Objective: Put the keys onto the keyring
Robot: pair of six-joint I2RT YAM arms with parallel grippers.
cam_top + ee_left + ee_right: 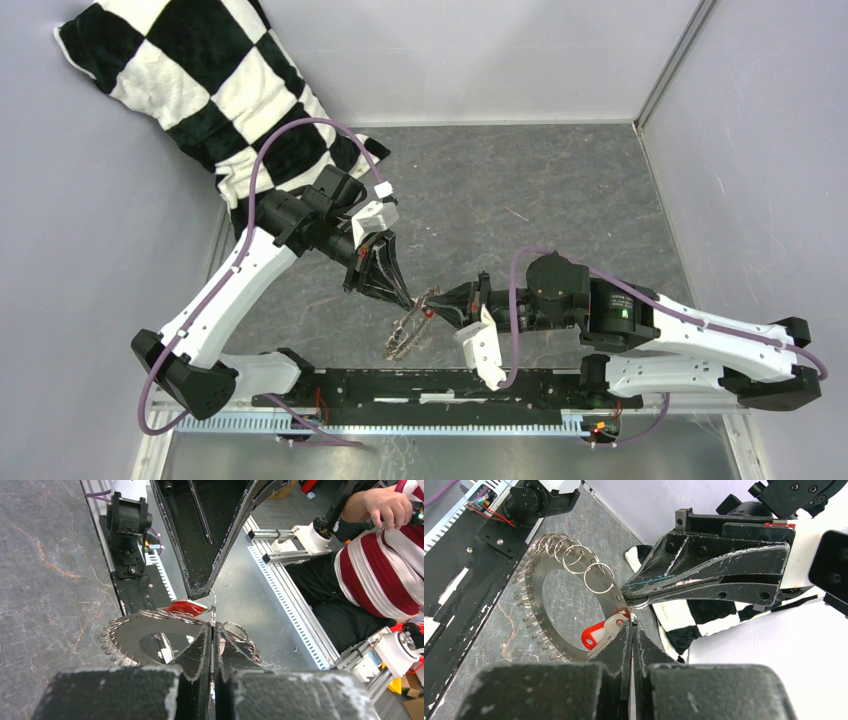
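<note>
The keyring [533, 600] [405, 335] is a flat metal disc with a hollow centre, fringed with small wire rings. It hangs tilted above the table between both grippers. The key [610, 630], silvery with a red tag [591, 636], lies against the disc's rim. My right gripper [632, 625] is shut on a thin wire ring right beside the key's head. My left gripper [213, 630] is shut on one thin wire ring [213, 602] at the same spot. The disc [125, 630] and red tag [184, 607] show there too. The two grippers' tips nearly touch [408, 297].
A black-and-white checkered cloth [200, 80] lies at the back left, partly under the left arm. The arms' black mounting rail [450, 385] runs along the near edge. Grey walls close the back and sides. A person in a striped shirt [380, 555] sits beyond the rail.
</note>
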